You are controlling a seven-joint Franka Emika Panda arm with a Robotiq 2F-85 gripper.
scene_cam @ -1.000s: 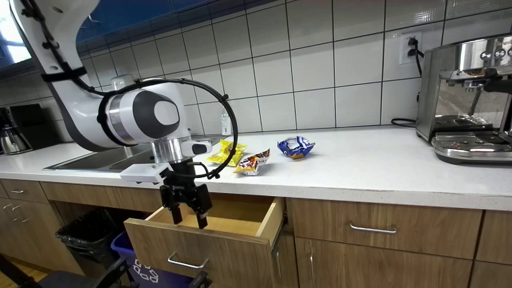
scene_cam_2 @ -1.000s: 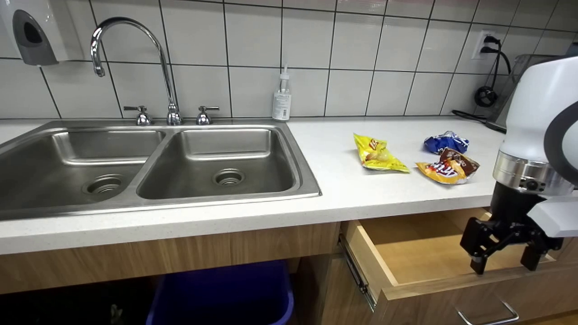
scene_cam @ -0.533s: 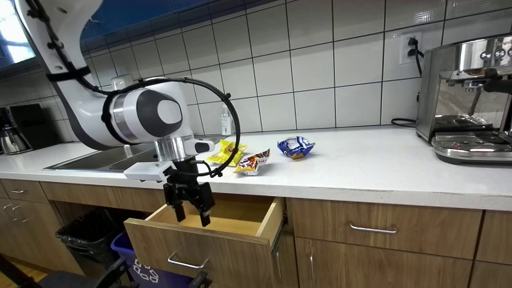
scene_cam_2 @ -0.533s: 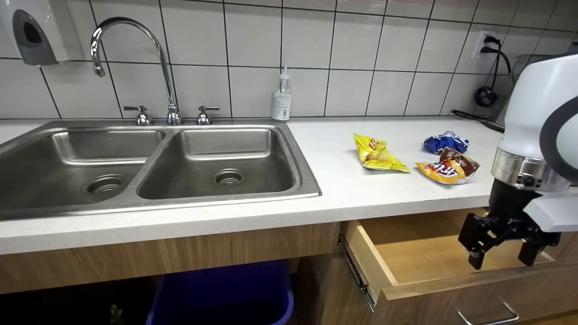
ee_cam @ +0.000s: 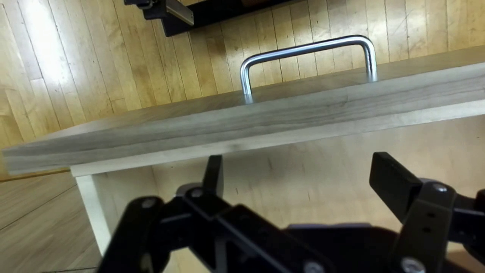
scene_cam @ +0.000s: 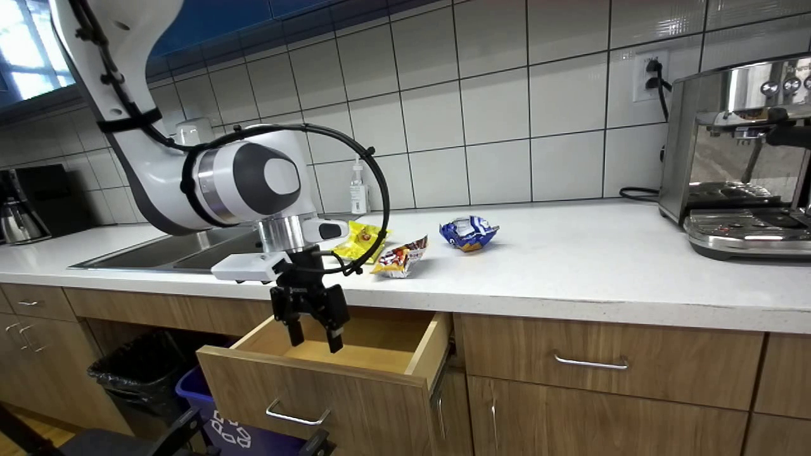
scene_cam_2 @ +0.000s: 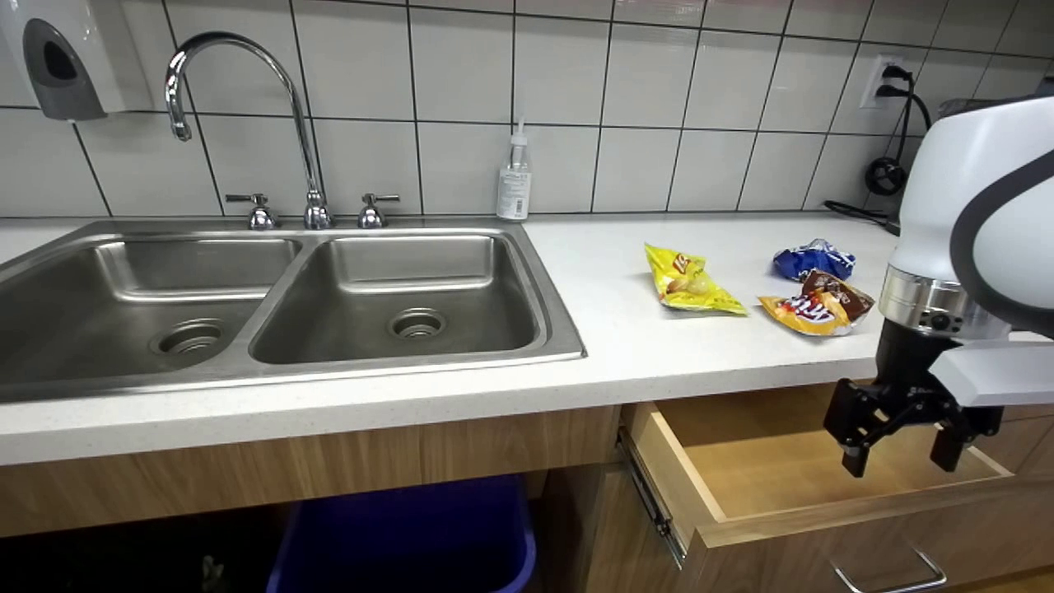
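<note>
Wrist view: one gripper [ee_cam: 297,165], two fingers [ee_cam: 394,185] spread wide apart, over one pulled-out drawer [ee_cam: 288,110] with one handle [ee_cam: 307,49]. Both exterior views: one counter [scene_cam_2: 609,255] bears one yellow bag [scene_cam_2: 692,284], one blue bag [scene_cam_2: 811,261], one orange-brown bag [scene_cam_2: 815,309], three total.

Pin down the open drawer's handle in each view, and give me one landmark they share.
In an exterior view: the handle is low, left of centre.
In an exterior view: the handle is at the bottom, towards the right.
Wrist view: the handle is near the top, right of centre.
Shared landmark: the drawer front, which bears the handle in all three.
</note>
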